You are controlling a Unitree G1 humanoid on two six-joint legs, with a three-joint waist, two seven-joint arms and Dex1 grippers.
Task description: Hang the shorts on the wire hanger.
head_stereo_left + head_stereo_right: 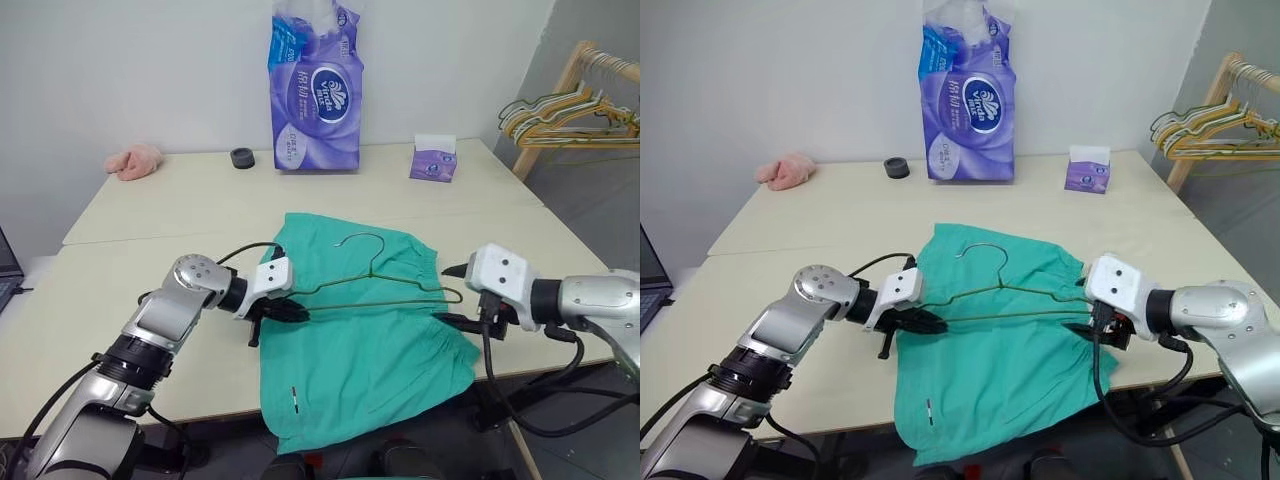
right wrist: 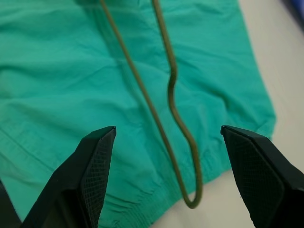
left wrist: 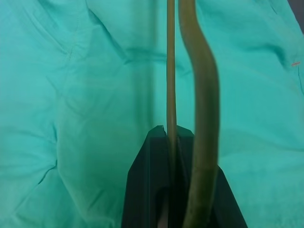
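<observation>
The teal-green shorts [image 1: 360, 370] lie flat at the table's front edge, one side hanging slightly over it. The thin wire hanger [image 1: 380, 305] stretches across them with its hook pointing toward the far side. My left gripper [image 1: 290, 312] is shut on the wire hanger at its left corner; in the left wrist view the wire [image 3: 171, 95] runs out from between the black fingers [image 3: 152, 185]. My right gripper [image 1: 452, 295] stands open by the hanger's right corner. In the right wrist view that corner [image 2: 192, 202] lies over the shorts [image 2: 61, 71] between the spread fingers, touching neither.
A tall purple tissue pack [image 1: 317, 90], a small purple tissue box [image 1: 434, 160], a black roll [image 1: 242, 158] and a pink cloth [image 1: 135, 160] sit along the far side of the table [image 1: 150, 235]. A wooden rack with bunched hangers [image 1: 570, 110] stands at the right.
</observation>
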